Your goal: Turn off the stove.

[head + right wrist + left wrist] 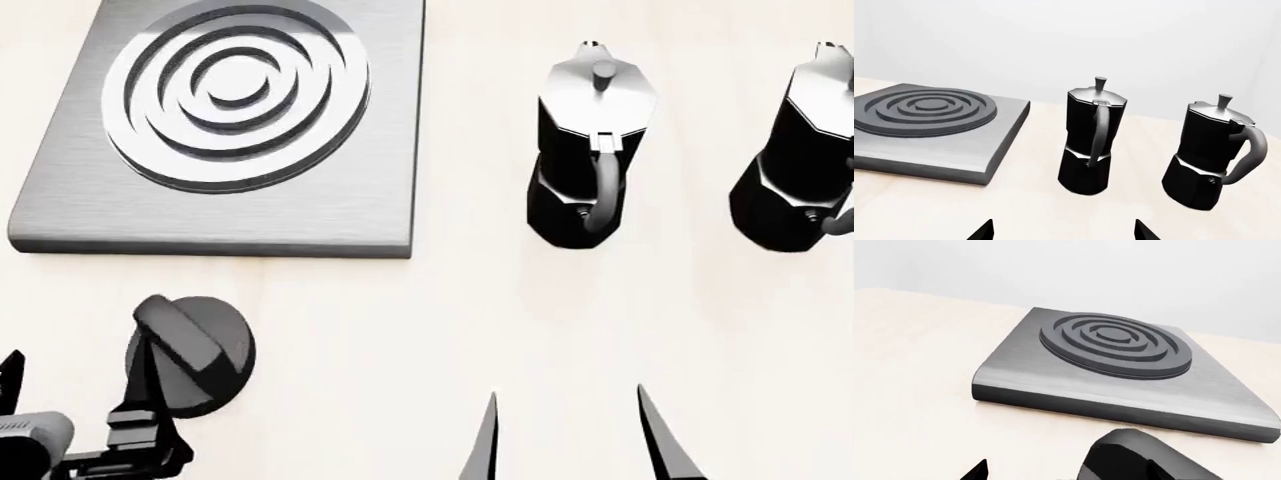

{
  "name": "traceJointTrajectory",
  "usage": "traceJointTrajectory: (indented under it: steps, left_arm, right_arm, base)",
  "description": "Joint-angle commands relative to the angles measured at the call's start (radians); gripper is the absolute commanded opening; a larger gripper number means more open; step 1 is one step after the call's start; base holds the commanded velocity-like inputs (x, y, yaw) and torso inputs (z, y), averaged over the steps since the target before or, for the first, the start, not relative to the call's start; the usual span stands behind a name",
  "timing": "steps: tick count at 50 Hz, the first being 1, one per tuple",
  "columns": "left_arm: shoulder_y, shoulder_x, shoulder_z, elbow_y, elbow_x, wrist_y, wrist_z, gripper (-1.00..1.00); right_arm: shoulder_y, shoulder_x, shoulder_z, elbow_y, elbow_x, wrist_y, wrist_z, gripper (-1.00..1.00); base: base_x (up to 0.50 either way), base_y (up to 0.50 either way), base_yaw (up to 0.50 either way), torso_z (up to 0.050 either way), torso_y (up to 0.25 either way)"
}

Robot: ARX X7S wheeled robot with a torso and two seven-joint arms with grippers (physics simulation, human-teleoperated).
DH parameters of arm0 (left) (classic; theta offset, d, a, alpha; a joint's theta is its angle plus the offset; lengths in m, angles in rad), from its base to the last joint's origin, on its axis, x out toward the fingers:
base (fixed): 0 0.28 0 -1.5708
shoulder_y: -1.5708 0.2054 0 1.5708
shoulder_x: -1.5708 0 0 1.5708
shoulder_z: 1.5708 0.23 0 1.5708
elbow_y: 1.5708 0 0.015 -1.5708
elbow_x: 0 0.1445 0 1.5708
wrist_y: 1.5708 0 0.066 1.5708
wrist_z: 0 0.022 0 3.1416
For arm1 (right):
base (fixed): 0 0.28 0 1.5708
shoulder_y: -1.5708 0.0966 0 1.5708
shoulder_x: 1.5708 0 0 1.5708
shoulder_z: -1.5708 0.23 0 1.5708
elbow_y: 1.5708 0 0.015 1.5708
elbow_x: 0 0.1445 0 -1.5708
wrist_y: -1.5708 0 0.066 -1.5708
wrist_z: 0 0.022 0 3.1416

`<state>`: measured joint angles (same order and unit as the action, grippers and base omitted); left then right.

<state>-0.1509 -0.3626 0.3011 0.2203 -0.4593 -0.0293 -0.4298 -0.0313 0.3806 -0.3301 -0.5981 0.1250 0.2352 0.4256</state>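
The stove [83, 190] is a flat brushed-grey slab with a ringed round burner, at the far left of the table. It also shows in the left wrist view [1029, 376] and the right wrist view [954, 146]. A black round ridged knob [191, 352] lies on the table in front of it. My left gripper [74, 402] is open, and the knob [1142, 459] sits at its right-hand finger, just off the line between the tips. My right gripper [567, 402] is open and empty over bare table, short of the moka pots.
Two black-and-silver moka pots stand upright to the right of the stove, one in the middle [594, 150] [1091, 145] and one at the right edge [801, 150] [1207, 155]. The tabletop [400, 330] is pale beige.
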Motion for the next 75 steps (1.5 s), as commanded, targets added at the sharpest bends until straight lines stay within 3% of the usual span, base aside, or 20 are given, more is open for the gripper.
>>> traceJointTrajectory:
  steps: [1, 15, 27, 75]
  left_arm:
    - [0.029, -0.054, -0.083, 0.094, -0.011, -0.016, -0.060, 1.00]
    - [0.009, -0.077, -0.137, 0.125, -0.071, -0.053, -0.092, 1.00]
    - [0.030, -0.119, -0.121, 0.173, -0.140, -0.069, -0.016, 1.00]
    - [0.054, -0.181, -0.116, 0.392, -0.235, -0.109, -0.023, 1.00]
  right_arm:
    - [0.000, 0.002, -0.002, 0.001, 0.002, -0.003, 0.003, 1.00]
    - [0.003, 0.003, -0.007, -0.004, 0.002, 0.001, 0.007, 1.00]
    - [0.027, 0.008, -0.001, -0.012, 0.011, 0.007, 0.003, 1.00]
    - [0.214, 0.027, 0.035, -0.087, 0.052, 0.156, -0.001, 1.00]
  base:
    - [0.00, 0.00, 0.00, 0.000, 0.000]
    - [0.00, 0.00, 0.00, 0.000, 0.000]
    - [0.00, 0.00, 0.00, 0.000, 0.000]
    - [0.00, 0.00, 0.00, 0.000, 0.000]
